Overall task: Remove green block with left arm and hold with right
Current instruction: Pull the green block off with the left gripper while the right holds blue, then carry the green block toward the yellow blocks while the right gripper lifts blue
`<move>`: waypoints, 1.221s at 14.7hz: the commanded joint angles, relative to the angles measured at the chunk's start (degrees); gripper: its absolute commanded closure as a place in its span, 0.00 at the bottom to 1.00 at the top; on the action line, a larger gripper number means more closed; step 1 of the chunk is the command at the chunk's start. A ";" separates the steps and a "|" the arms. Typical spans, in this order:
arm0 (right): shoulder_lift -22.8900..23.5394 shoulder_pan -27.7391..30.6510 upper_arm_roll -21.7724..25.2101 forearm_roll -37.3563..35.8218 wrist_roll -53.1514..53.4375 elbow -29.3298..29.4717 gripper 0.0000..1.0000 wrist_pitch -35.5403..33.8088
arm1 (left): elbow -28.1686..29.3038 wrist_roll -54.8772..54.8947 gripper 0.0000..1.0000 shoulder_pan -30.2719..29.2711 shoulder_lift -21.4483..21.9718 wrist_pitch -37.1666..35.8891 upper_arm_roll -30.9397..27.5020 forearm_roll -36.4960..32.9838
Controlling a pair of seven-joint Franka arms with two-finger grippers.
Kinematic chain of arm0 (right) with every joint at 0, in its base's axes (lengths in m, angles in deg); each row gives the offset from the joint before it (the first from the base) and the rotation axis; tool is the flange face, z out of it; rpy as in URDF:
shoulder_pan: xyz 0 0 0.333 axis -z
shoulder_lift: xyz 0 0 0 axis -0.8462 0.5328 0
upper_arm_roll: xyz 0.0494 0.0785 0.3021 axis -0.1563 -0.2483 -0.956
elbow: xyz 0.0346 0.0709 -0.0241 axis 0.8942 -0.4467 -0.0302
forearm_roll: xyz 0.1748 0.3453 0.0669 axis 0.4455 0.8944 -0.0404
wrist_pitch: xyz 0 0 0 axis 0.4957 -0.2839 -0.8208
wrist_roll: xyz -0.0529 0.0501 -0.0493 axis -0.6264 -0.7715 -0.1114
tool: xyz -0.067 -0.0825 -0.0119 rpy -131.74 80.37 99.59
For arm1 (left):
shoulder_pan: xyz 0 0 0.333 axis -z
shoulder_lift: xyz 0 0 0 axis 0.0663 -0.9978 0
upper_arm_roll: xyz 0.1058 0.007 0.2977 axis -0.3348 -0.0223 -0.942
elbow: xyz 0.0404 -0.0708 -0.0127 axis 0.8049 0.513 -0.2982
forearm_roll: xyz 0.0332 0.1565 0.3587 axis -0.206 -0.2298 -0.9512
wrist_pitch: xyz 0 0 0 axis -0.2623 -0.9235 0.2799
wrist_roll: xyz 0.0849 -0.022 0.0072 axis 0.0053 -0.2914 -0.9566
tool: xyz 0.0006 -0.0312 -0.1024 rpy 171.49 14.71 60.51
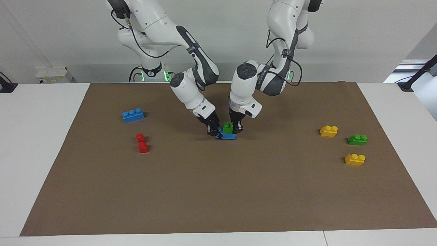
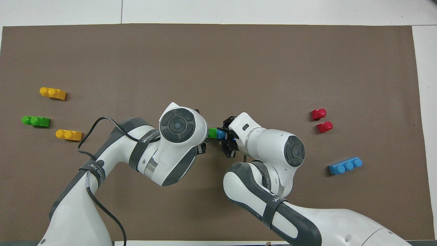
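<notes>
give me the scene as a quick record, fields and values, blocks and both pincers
stack: green block sits on a blue brick mid-mat
left pincer: closing on green block
right pincer: shut on blue brick's end, bracing it
step: green block not yet off the blue brick
right arm's end: spare blue brick, two red blocks
left arm's end: two yellow blocks, other green block
surface: brown mat
</notes>
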 commanded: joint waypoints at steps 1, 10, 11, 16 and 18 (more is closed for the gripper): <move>0.19 0.05 -1.24 1.15 0.39 -0.10 0.75 -0.32 | -0.05 -0.64 1.00 0.06 2.59 -0.72 -0.90 -0.78; 0.19 0.05 -1.24 1.15 0.39 -0.10 0.78 -0.32 | -0.31 3.76 1.00 -2.84 8.58 -7.85 -1.07 -0.25; 0.19 0.05 -1.24 1.15 0.39 -0.10 0.78 -0.32 | -0.31 4.28 1.00 -3.98 8.66 -8.02 -1.07 -0.25; 0.10 0.14 -1.24 1.15 1.97 -0.10 0.78 -0.32 | 1.01 14.28 1.00 -10.03 9.28 -7.85 -1.08 -0.07; 0.01 -0.03 -1.24 1.15 3.20 -0.10 0.69 -0.32 | 1.36 18.85 1.00 -13.29 9.28 -7.67 -1.07 0.10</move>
